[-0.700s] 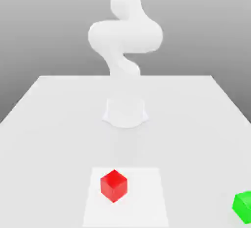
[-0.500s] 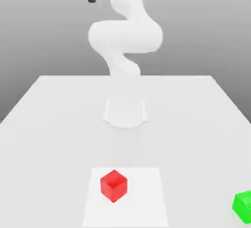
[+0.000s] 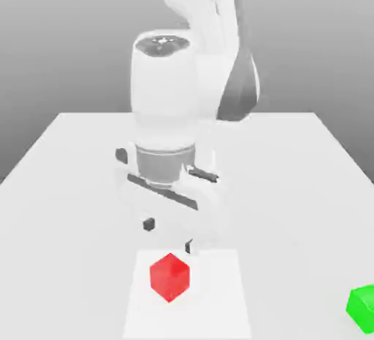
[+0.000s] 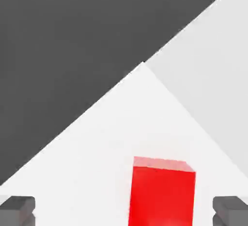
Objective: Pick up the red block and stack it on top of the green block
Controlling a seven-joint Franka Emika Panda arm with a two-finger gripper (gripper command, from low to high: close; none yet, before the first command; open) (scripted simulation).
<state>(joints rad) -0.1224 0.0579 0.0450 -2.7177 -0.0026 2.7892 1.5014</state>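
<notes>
In the exterior view, the pale surface (image 3: 299, 207) spreads widest, its far edge running across the picture. The white arm (image 3: 164, 90) reaches down from twelve o'clock toward the centre, bent, with a grey band around its wrist. At six o'clock lies a brighter white square patch (image 3: 212, 309) on the surface.

The gripper (image 3: 169, 235) hangs over the far side of that patch, at twelve o'clock from the red block (image 3: 169, 277) in this view. Its fingers are spread apart with nothing between them; their dark tips (image 3: 149, 224) line up from about ten o'clock to four o'clock.

The red block sits flat on the patch, off the patch's middle toward ten or eleven o'clock, one upright edge turned to six o'clock. In the hand view it appears in the span between the two fingertips, nearer one than the other and touching neither.

The green block (image 3: 361, 308) rests on the surface between four and five o'clock, partly cut off by the picture's edge. It lies off the patch, well apart from the red block, just past three o'clock from it.
</notes>
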